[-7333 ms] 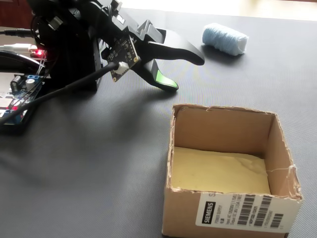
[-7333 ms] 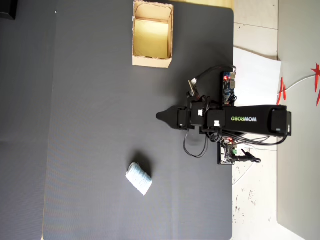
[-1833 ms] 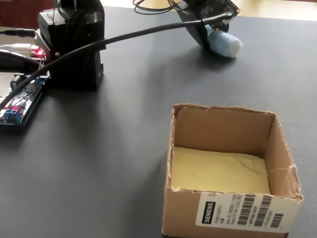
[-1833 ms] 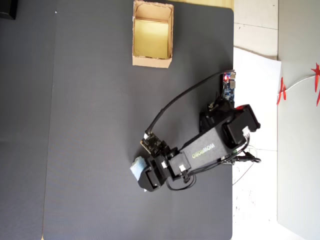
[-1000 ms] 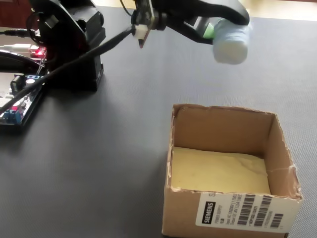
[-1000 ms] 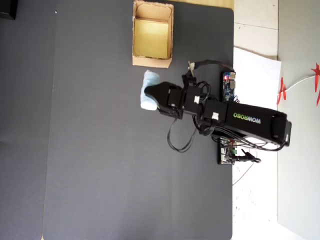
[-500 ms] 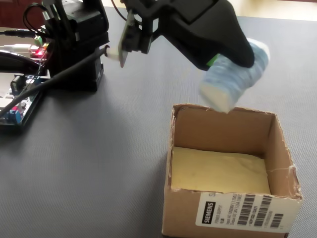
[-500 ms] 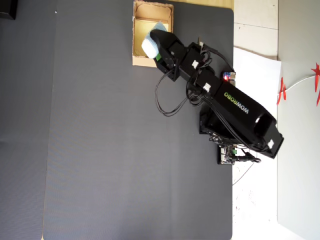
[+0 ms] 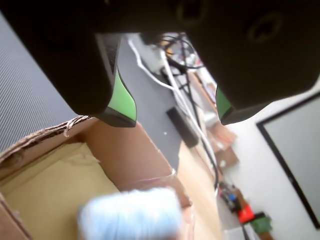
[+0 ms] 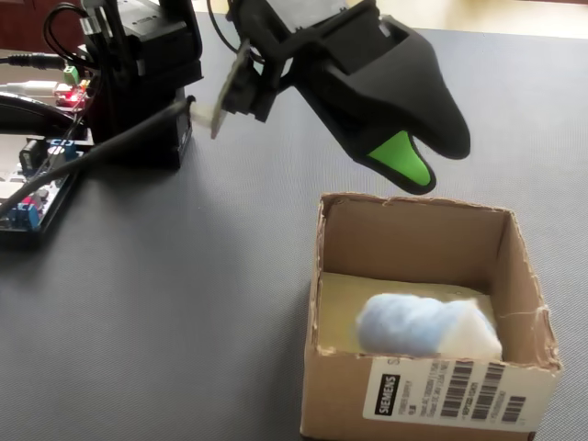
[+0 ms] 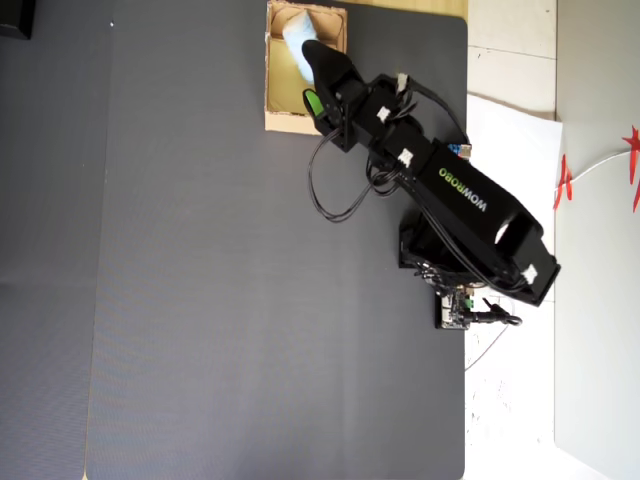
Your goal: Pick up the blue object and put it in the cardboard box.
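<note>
The blue object (image 10: 423,326) is a pale blue soft lump lying inside the cardboard box (image 10: 432,397), against its near wall. It looks blurred in the wrist view (image 9: 130,217), low in the frame over the box's yellowish floor (image 9: 47,192). My gripper (image 9: 174,117) hangs above the box with its green-padded jaws wide apart and nothing between them. In the fixed view the gripper (image 10: 432,161) sits just above the box's far wall. From overhead the gripper (image 11: 315,80) covers part of the box (image 11: 285,118), and the blue object (image 11: 296,42) shows beside it.
The arm's base (image 10: 147,83) and a circuit board with wires (image 10: 37,188) stand at the left of the fixed view. Cables (image 9: 175,85) run over the dark mat (image 11: 200,300) behind the box. The mat's edge (image 11: 466,150) lies close to the base.
</note>
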Tool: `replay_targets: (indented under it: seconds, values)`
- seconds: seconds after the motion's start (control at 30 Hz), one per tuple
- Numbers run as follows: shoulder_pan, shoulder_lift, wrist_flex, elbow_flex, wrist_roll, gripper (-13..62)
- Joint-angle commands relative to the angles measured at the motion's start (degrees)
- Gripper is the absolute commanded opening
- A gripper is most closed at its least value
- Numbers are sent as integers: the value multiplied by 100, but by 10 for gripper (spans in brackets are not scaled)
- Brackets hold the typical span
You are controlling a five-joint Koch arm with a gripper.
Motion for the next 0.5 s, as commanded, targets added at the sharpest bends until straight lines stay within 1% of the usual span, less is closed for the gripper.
replay_targets:
  seconds: [0.0, 0.3, 0.47]
  values:
    - [-79, 272, -598, -211, 580, 326]
    - [-1020, 976, -1749, 1046, 1986, 341]
    - [-1696, 1477, -2136, 1863, 2382, 340]
